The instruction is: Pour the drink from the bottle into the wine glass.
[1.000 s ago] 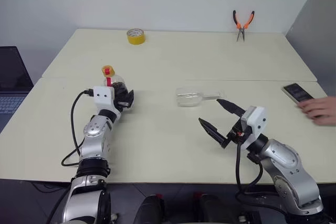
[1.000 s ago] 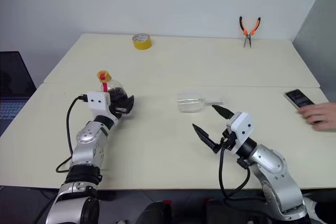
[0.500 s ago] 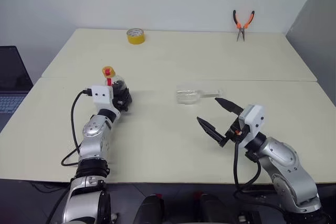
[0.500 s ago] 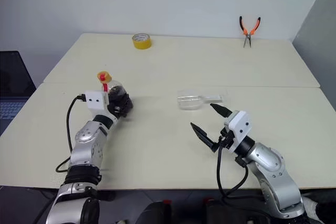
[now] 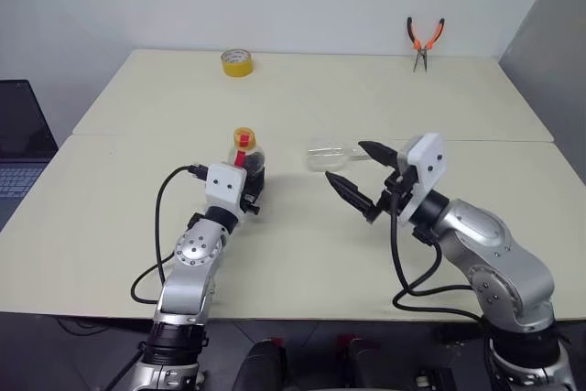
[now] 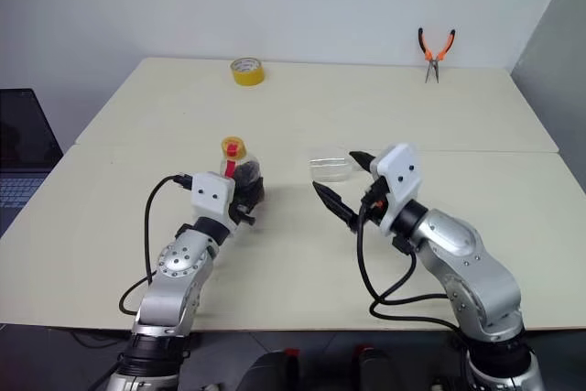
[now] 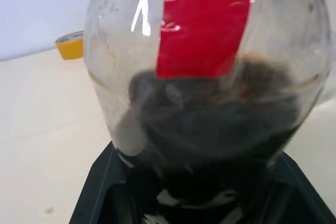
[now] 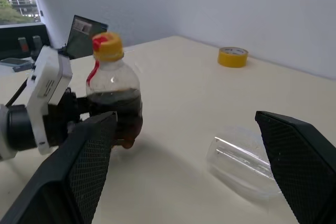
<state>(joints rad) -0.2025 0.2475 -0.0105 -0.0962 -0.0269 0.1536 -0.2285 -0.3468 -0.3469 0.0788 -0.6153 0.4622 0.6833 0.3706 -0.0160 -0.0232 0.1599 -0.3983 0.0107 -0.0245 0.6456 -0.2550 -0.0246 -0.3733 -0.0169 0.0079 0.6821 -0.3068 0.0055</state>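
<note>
Since a second ago the left gripper [image 5: 249,191] has clamped around the bottle [image 5: 245,164] and carried it, upright, toward the middle of the surface [image 5: 302,98]; the right gripper [image 5: 359,180], jaws spread wide and empty, has risen toward the wine glass [image 5: 327,157]. That glass lies on its side just beyond those fingers, so it probably needs standing up before any pouring. The drink [image 8: 116,109] fills the bottle's lower half, cap still on. Count: one bottle, one glass, one yellow tape roll [image 5: 236,63], one pair of pliers [image 5: 423,41].
</note>
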